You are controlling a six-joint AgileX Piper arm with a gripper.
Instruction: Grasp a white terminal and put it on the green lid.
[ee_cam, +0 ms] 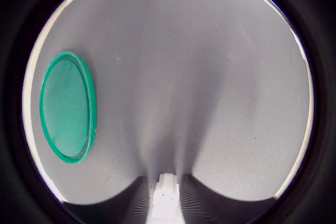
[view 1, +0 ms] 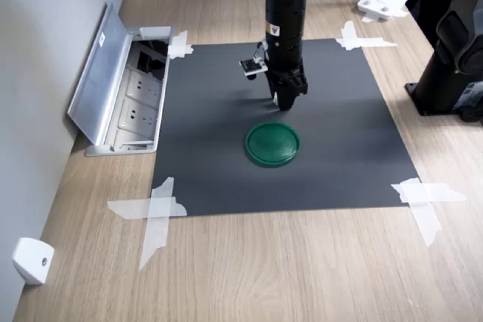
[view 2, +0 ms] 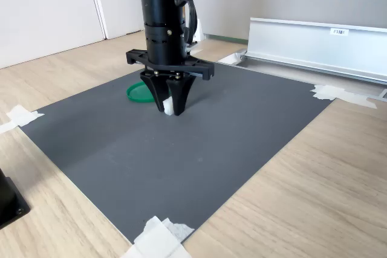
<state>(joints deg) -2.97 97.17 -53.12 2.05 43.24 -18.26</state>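
The black gripper (view 2: 170, 108) points straight down over the dark grey mat (view 2: 199, 143), its two fingers closing around the small white terminal (view 2: 169, 109), which sits between the tips on the mat in the second exterior view. The green lid (view 1: 272, 143) lies flat on the mat close by, apart from the gripper and nearer the camera in the first exterior view.
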